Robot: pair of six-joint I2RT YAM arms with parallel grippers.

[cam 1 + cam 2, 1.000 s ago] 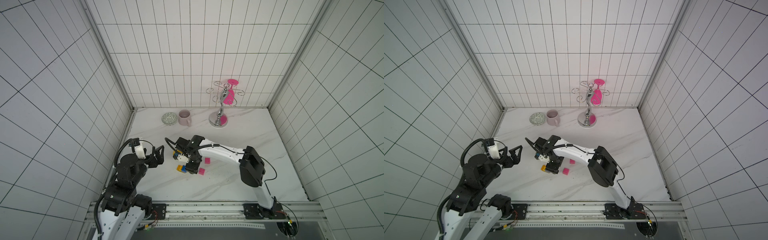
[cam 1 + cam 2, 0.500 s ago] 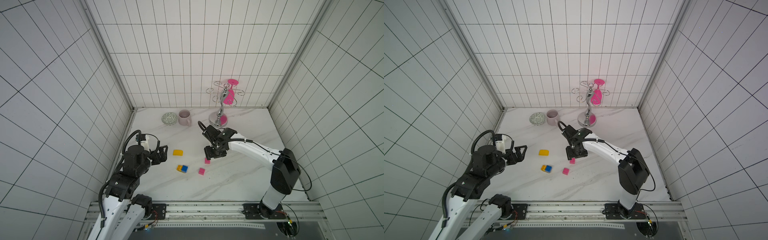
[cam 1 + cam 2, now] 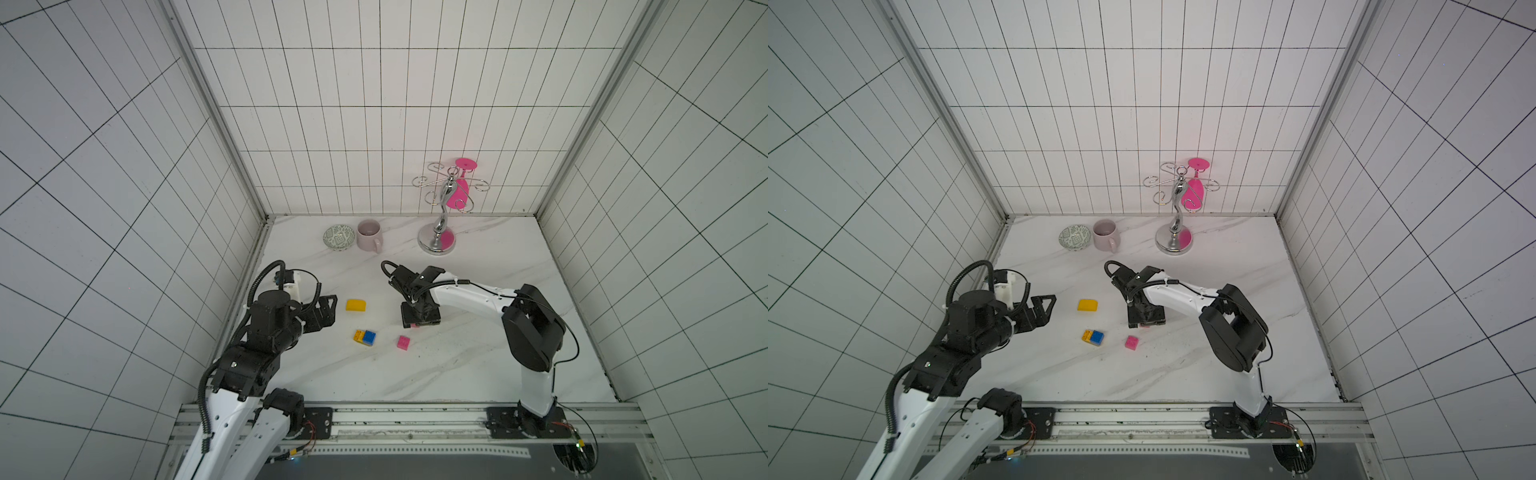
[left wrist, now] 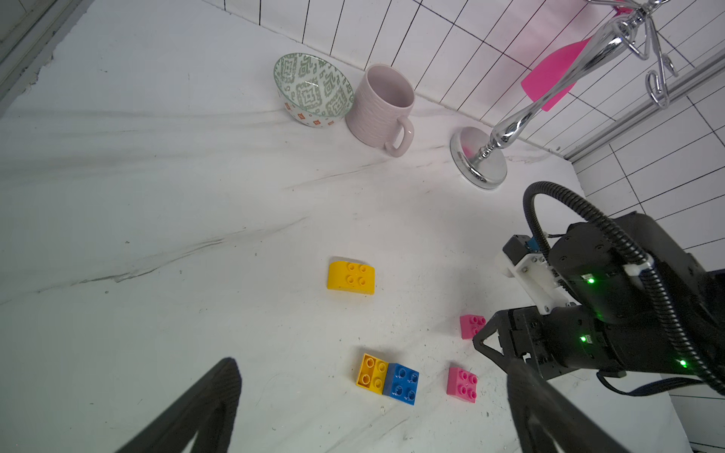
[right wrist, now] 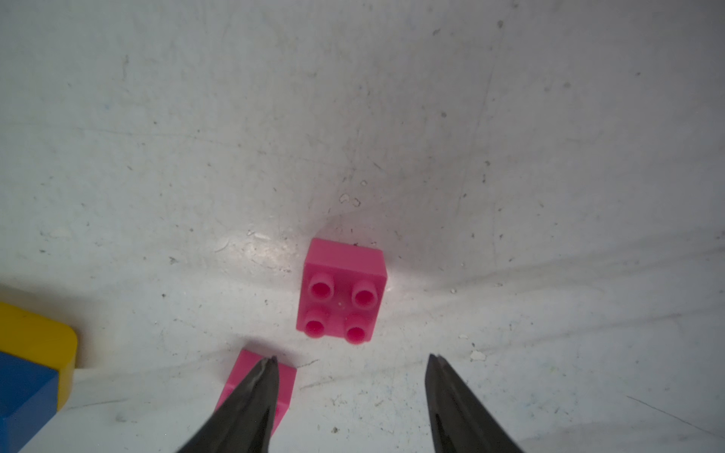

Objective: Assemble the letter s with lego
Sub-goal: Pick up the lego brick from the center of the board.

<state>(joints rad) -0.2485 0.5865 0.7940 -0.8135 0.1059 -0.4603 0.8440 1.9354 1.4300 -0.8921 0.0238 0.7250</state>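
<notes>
Our left gripper (image 3: 332, 312) gapes wide and empty near the bench's (image 3: 457, 365) left edge. Our right gripper (image 5: 351, 359), jaws parted, holds nothing above the far pink cube (image 5: 341, 292). The near pink cube (image 3: 403, 342), yellow-blue pair (image 3: 365, 337) and rounded yellow brick (image 3: 355, 305) lie apart mid-bench, with open marble around them.

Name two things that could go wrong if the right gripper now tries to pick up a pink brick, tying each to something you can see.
1. In the right wrist view the pink cube lies beyond the tips of the open right gripper, not between its jaws; closing now might clip an edge and push it away.
2. One fingertip overlaps a second pink cube; descending might knock it.
</notes>
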